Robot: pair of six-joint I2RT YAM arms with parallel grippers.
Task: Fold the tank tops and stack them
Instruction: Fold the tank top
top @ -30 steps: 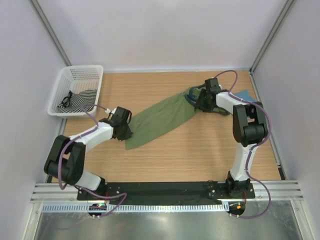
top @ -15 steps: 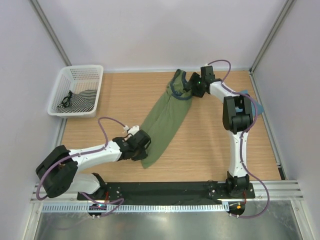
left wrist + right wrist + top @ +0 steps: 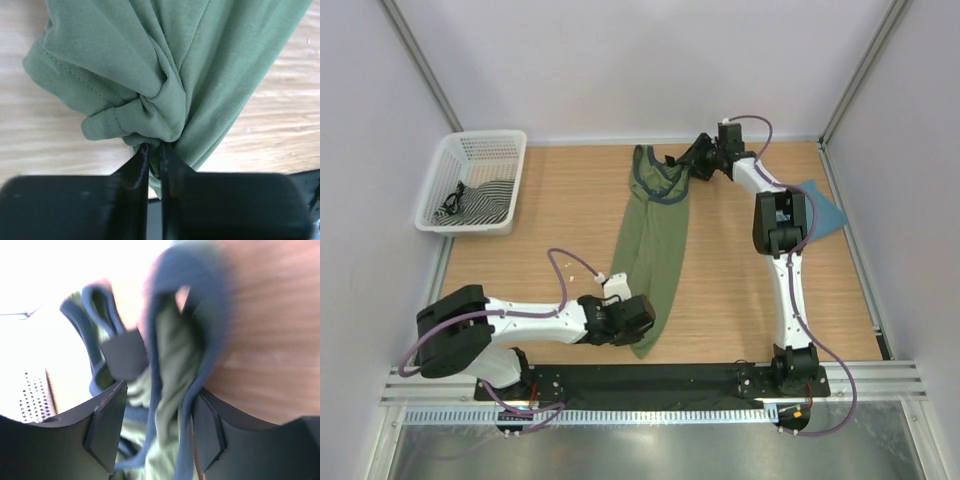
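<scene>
White walls enclose a wooden table point(image 3: 740, 290). Far left, one basket point(image 3: 445, 170) holds striped cloth point(image 3: 475, 200). Near, the left gripper point(image 3: 640, 325) pinches the hem of the olive-green tank top point(image 3: 655, 240), which stretches to the right gripper point(image 3: 698, 165) hooking its far straps. This looks like spreading; next, lay it flat. The teal-blue tank top point(image 3: 823, 205) lies right: two tops.

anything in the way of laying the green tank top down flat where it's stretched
Nothing visible. The olive-green tank top, held by the left gripper and right gripper, spans bare table; the basket sits far left, the teal tank top far right.
</scene>
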